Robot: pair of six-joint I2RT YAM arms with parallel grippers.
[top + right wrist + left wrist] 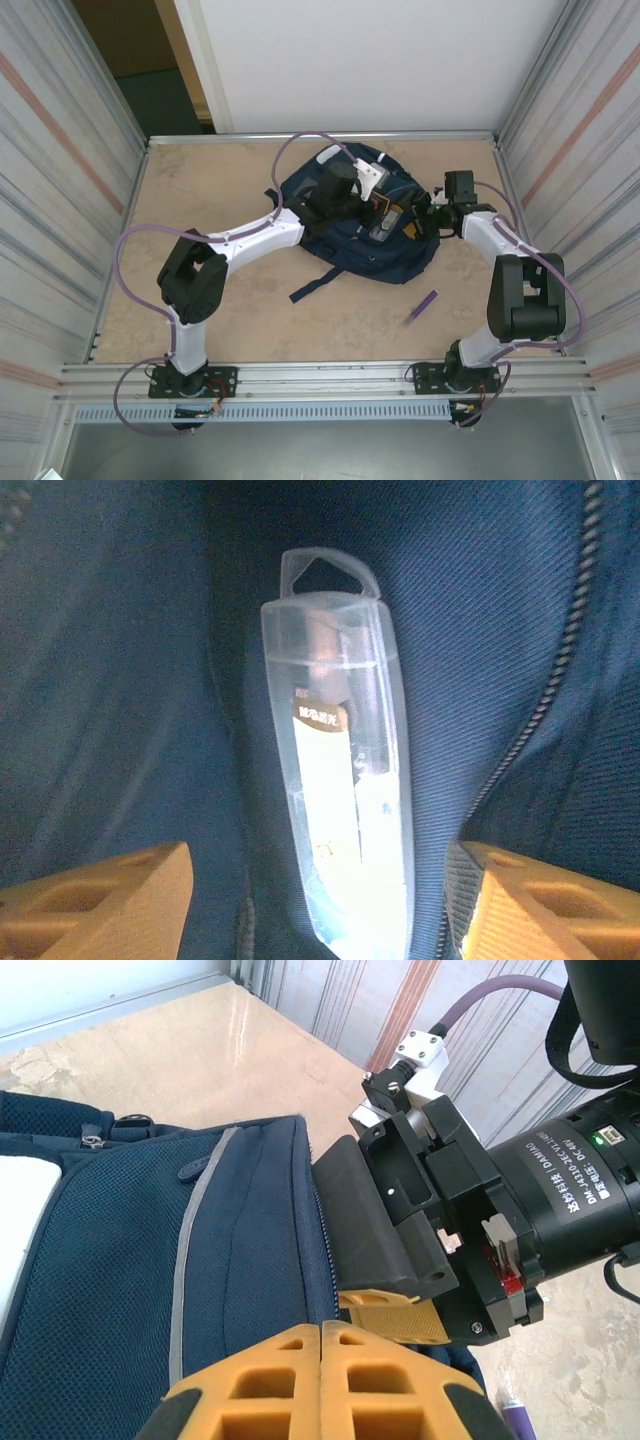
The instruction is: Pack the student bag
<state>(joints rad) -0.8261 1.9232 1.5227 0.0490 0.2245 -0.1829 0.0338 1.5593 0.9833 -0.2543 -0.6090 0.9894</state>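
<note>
The navy-blue student bag (400, 262) lies at the back middle of the table with a pocket unzipped. My left gripper (322, 1348) is shut, and the pocket's zipper edge (322, 1250) runs straight into its closed yellow fingers. In the right wrist view a clear plastic case (340, 780) with a white label lies inside the bag (120, 680). My right gripper (325, 885) is open, one finger on each side of the case and not touching it. From above, the left gripper (372, 205) and the right gripper (415, 222) meet over the pocket.
A purple pen (422, 305) lies on the bare table in front of the bag, to the right. A dark strap (315, 285) trails from the bag toward the front. Metal walls close in both sides. The right gripper's black body (440, 1210) hangs close beside the left fingers.
</note>
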